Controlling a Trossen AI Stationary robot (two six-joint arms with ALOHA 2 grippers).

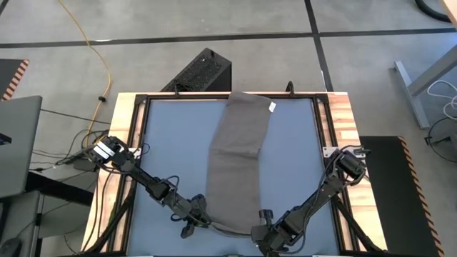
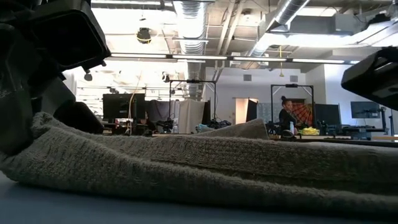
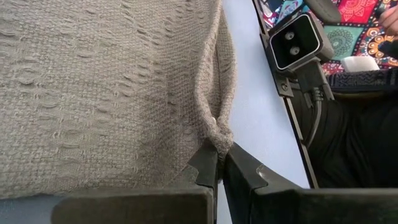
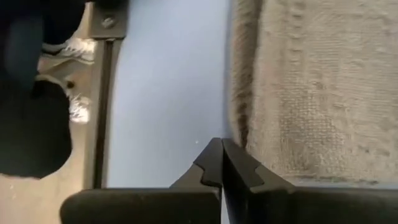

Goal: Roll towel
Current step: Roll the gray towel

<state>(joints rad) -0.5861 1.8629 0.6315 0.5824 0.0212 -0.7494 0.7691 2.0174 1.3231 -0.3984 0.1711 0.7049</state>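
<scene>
Room: workshop floor of grey concrete around the table (image 1: 300,143), whose top is a pale blue sheet framed in black rail and light wood.
Towel (image 1: 239,153): one taupe cloth, lying as a long strip from the far edge of the table to the near edge between the two arms, with a bend partway along.
High view only: a small white tag (image 1: 272,107) at the towel's far corner.
Low view only: the towel's near end as a thick, nubbly ridge, and (far behind) a person (image 2: 286,116) at the benches.
Weave: coarse, ribbed, with a rolled hem.
Left gripper (image 3: 218,168): at the towel's near left corner, jaws pressed together on a bunched fold of the hem.
Right gripper (image 4: 222,163): at the near right edge, jaws pressed together at the hem; whether cloth is caught between them I cannot tell.
Count: two arms, one towel.
</scene>
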